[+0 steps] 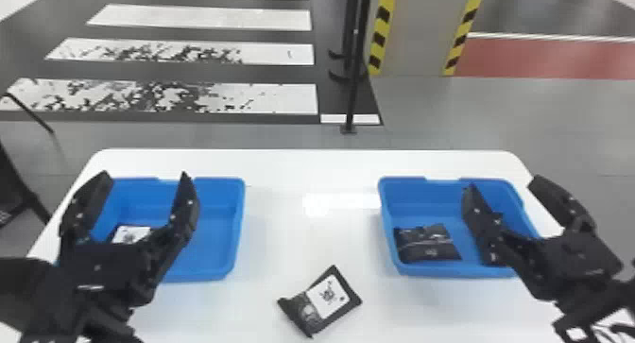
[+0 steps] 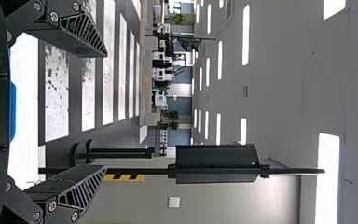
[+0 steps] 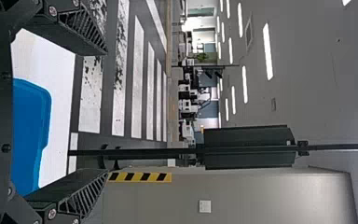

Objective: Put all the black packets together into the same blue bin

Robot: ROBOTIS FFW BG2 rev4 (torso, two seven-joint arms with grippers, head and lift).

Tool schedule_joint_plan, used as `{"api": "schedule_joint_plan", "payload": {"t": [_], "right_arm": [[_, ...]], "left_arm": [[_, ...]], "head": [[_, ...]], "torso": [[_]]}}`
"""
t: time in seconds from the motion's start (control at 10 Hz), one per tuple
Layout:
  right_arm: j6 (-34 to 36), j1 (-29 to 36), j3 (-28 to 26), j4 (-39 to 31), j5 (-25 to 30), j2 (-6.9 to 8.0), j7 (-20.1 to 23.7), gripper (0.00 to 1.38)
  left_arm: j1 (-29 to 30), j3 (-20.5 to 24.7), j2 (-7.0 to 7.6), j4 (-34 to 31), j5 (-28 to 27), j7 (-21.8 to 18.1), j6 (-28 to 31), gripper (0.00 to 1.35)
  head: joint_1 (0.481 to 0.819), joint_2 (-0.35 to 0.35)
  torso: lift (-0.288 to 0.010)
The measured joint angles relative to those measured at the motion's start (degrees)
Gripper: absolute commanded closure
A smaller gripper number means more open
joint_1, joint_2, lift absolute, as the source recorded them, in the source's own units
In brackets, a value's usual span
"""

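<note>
In the head view my left gripper (image 1: 141,191) is open above the left blue bin (image 1: 212,274), in which a black packet with a white label (image 1: 131,234) lies. My right gripper (image 1: 508,186) stands open over the right blue bin (image 1: 425,271). A black packet (image 1: 427,244) lies in that bin, and a dark shape beside it is partly hidden by my right gripper's finger. Another black packet with a white label (image 1: 326,297) rests on the table between the bins, nearer the front. The left wrist view has my left gripper (image 2: 106,111) empty; so is my right gripper (image 3: 107,111) in the right wrist view.
The white table (image 1: 312,238) carries both bins. Behind it on the floor stands a thin black pole (image 1: 352,82), near a grey column with yellow and black striped edges (image 1: 416,30). Dark stand legs (image 1: 16,186) are off the table's left side.
</note>
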Motion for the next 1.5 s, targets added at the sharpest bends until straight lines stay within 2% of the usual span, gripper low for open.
{"api": "schedule_joint_plan", "payload": {"t": [0.7,0.9,1.2,1.5], "right_arm": [[0.81,-0.57,0.54,0.43,-0.19,-0.34,0.55,0.12],[3.78,-3.20,1.85,2.02,-0.58,-1.20,5.83,0.12],[11.01,-7.78,6.28,3.66,0.94,-3.51,13.05,0.12],[17.98,-13.27,12.03,6.51,3.44,-5.90,18.07,0.12]], "left_arm": [[0.14,0.45,-0.18,0.18,-0.43,0.00,-0.10,0.19],[0.02,0.45,-0.18,0.19,-0.62,0.00,-0.04,0.19],[-0.27,0.33,-0.18,0.35,-0.66,0.00,0.14,0.19],[-0.42,0.34,-0.26,0.59,-0.65,0.00,0.25,0.19]], "head": [[0.695,-0.038],[0.695,-0.009],[0.695,0.073],[0.695,0.135]], "torso": [[-0.110],[-0.110],[-0.110],[-0.110]]}}
